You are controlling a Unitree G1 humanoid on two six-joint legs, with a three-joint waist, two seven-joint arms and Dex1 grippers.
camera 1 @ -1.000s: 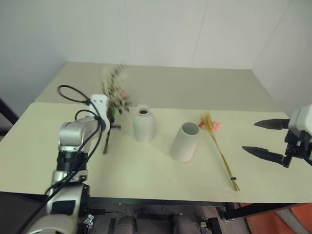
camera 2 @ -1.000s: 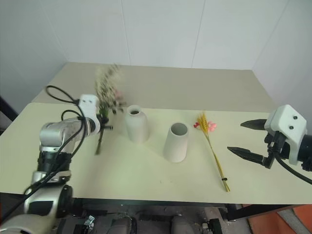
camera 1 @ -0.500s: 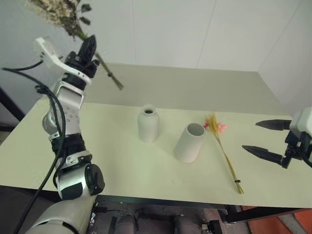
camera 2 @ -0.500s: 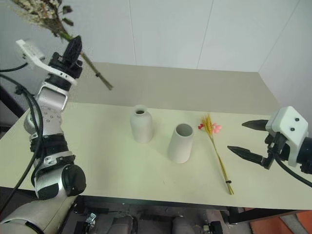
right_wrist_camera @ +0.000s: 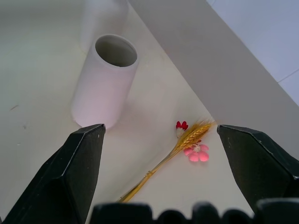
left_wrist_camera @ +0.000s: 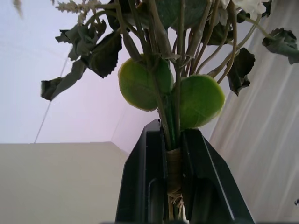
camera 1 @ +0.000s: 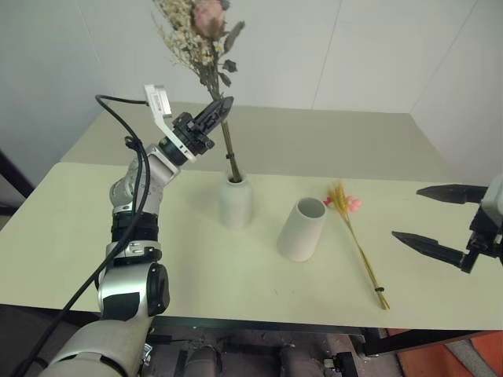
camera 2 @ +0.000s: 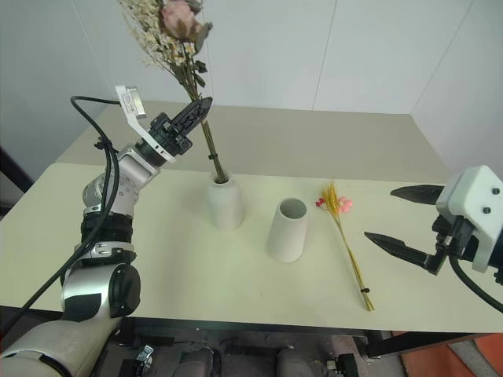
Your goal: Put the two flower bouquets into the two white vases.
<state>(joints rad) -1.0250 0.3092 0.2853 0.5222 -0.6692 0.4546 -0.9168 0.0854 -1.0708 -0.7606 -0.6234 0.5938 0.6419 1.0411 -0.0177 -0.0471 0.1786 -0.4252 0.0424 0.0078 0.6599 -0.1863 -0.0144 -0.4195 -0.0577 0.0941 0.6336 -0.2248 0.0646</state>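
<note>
The rose bunch (camera 1: 206, 35) stands nearly upright with its stem ends at the mouth of the bottle vase (camera 1: 235, 201), heads leaning toward 11 o'clock. The left gripper (camera 1: 221, 110) is clamped on the stems partway up, its jaws squeezed onto the wrapped binding. How deep the ends sit inside the neck cannot be told.

The neck is narrow and the bunch is top-heavy. If the stems are let go while only just inside the rim, the bunch may tip out or pull the vase over. A sideways push from the gripper during lowering could also knock the vase toward the cylinder (camera 1: 301, 229) at its 4 o'clock.

The thin bunch (camera 1: 355, 239) lies flat on the table (camera 1: 196, 275) just at 3 o'clock of the cylinder, heads toward 12. The right gripper (camera 1: 440, 220) hovers farther out at 3 o'clock, jaws wide apart and holding nothing.

A second ago the rose bunch was held low, at 9 o'clock of the bottle vase, clear of it; half a second ago it was high and tilted off at 10 o'clock. Now it is swung upright over the neck. The right gripper has barely shifted.
</note>
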